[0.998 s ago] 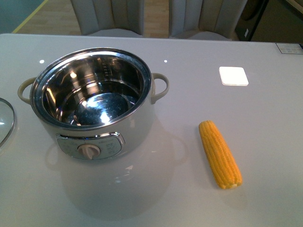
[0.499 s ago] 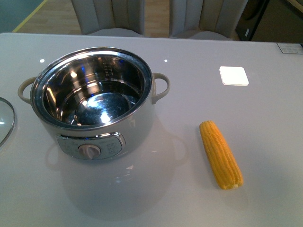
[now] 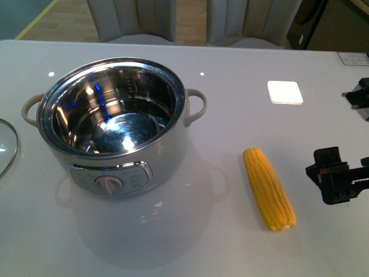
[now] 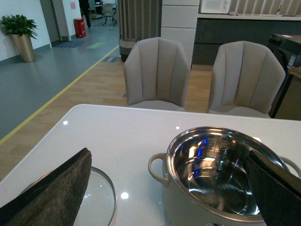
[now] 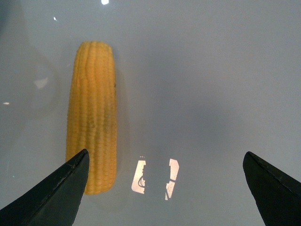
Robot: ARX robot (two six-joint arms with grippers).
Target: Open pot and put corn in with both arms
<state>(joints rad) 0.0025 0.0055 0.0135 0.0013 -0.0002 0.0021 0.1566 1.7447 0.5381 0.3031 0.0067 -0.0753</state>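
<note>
The cream-white pot (image 3: 167, 156) stands open on the left of the table, and its steel bowl looks empty. It also shows in the left wrist view (image 4: 181, 209). The corn (image 3: 268, 188) lies on the table to the right of the pot, apart from it. My right gripper (image 3: 345, 180) is open at the right edge, just right of the corn. In the right wrist view it (image 5: 164, 188) hangs above the table with the corn (image 5: 92, 113) beside one finger (image 5: 56, 193), not between the jaws. My left gripper (image 4: 174, 188) is open and empty, high above the table and back from the pot on its near side, out of the front view.
A glass lid (image 3: 6, 147) lies flat at the table's left edge, also seen in the left wrist view (image 4: 101, 200). A white square patch (image 3: 284, 92) is on the table at the back right. Two chairs (image 3: 135, 20) stand behind the far edge.
My right gripper has come into the front view from the right edge, close to the corn. The pot, the lid and the corn have not moved.
</note>
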